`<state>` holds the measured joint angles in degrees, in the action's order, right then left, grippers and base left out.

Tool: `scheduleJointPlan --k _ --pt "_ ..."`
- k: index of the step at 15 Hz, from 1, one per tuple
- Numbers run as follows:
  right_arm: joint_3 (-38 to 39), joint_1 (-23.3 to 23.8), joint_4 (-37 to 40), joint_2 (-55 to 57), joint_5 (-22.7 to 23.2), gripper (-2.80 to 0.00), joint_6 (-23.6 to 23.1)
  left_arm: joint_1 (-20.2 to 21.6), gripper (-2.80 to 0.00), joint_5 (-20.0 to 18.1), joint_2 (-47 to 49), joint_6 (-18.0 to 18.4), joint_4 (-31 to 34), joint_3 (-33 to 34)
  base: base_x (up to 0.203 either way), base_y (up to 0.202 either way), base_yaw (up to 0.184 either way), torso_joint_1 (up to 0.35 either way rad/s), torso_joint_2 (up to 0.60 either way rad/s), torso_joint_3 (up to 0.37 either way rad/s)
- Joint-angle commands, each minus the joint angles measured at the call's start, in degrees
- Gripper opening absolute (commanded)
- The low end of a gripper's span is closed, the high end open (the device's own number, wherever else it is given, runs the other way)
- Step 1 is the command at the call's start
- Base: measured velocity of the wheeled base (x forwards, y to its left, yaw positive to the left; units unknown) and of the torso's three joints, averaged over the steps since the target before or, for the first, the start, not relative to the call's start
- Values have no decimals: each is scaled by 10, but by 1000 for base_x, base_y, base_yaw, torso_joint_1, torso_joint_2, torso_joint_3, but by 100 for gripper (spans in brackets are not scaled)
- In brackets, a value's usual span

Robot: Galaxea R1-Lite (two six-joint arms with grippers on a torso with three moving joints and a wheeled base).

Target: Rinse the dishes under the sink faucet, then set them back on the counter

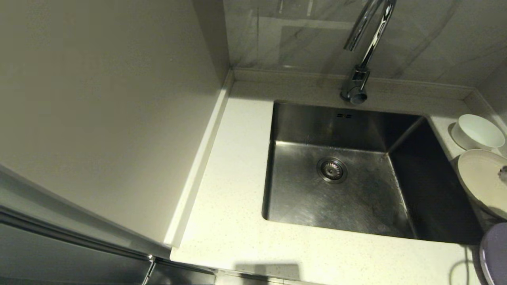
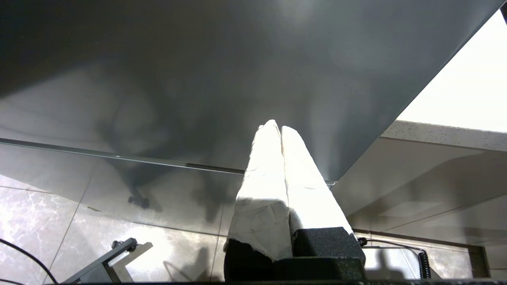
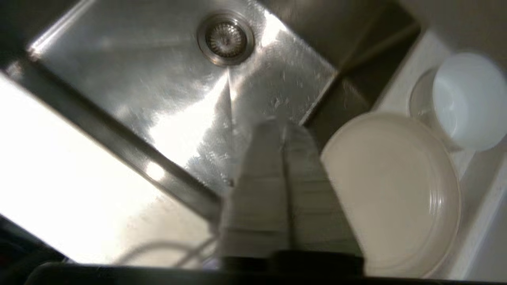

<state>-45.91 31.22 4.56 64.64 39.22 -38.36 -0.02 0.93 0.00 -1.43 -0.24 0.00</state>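
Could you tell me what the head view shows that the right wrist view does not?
Only the head view shows the faucet, the overflow slots, the purple plate at the frame's edge, and the wall on the left. Only the right wrist view shows more than the tip of the right gripper, shut, above the sink's near right part. Both show the sink with its drain, the counter, the cream plate and the bowl.
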Motion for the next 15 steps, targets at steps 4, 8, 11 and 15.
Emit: scheduleJointPlan --k 4,8,11,15 --pt "-5 -135 2 -101 -222 -280 138 0 -280 0 -2 0 0 0 0 0 0 0 0 0" --pt "103 -181 0 -202 -345 -280 274 0 -280 0 -2 -1 0 0 0 0 0 0 0 0" --pt "155 -218 -2 -265 -355 -280 362 0 -280 0 -3 -1 0 0 0 0 0 0 0 0" --pt "231 -275 -36 -340 -358 -280 378 0 -280 0 -2 0 0 0 0 0 0 0 0 0"
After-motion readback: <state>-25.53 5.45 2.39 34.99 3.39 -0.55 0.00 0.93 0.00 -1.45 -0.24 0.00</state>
